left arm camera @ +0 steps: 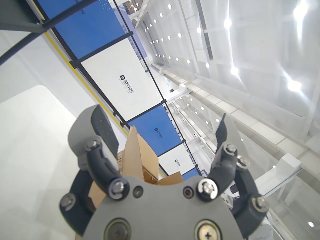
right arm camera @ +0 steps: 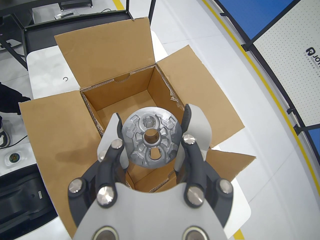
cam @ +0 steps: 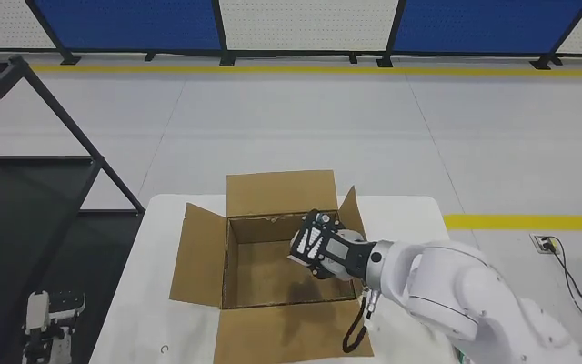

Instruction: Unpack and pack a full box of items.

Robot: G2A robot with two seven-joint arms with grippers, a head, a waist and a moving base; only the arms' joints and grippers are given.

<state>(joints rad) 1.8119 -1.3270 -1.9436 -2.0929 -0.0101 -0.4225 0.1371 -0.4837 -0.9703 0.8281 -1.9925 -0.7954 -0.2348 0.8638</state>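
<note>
Right wrist view: grey disc (right arm camera: 152, 140) (holed, ribbed), gripper (right arm camera: 152, 123) clamped.

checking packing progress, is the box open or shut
Open. The box has all four flaps folded outward, and its inner walls and floor show in the right wrist view.

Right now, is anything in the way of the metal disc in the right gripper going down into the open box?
Nothing visible is. The right gripper holds the metal disc above the open cardboard box. Its flaps are folded outward, and the part of the floor that shows is bare.
</note>
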